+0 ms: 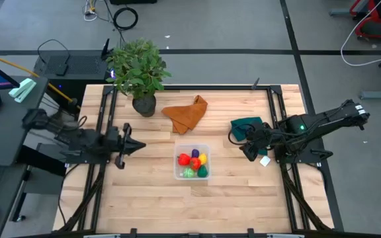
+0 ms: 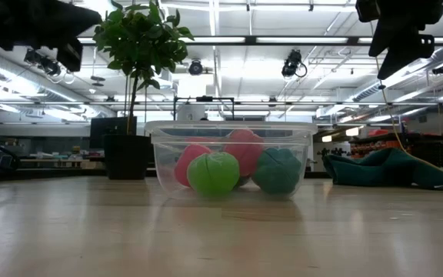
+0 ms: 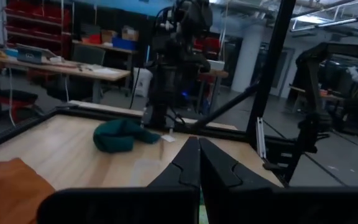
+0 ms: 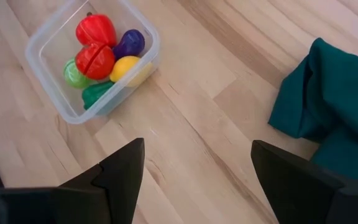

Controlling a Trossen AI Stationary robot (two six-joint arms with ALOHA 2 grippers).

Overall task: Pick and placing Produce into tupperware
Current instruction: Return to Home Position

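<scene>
The clear tupperware [image 1: 192, 162] stands on the table's middle, also seen in the low view [image 2: 229, 160] and the right wrist view [image 4: 42, 43]. Inside lie the produce: two red [image 4: 95, 43], one purple [image 4: 130, 43], one yellow [image 4: 126, 67] and two green pieces [image 4: 82, 81]. My left gripper [image 1: 137, 146] is shut, hovering left of the box. My right gripper [image 1: 247, 151] is open, raised to the right of the box, beside the dark green cloth [image 1: 247, 127].
A potted plant [image 1: 139, 69] stands near the far edge. An orange cloth [image 1: 187, 112] lies beyond the box, and the dark green cloth sits at the right. Bare wood [image 1: 197, 205] stretches along the near side. Black frame rails [image 1: 286, 192] border the table.
</scene>
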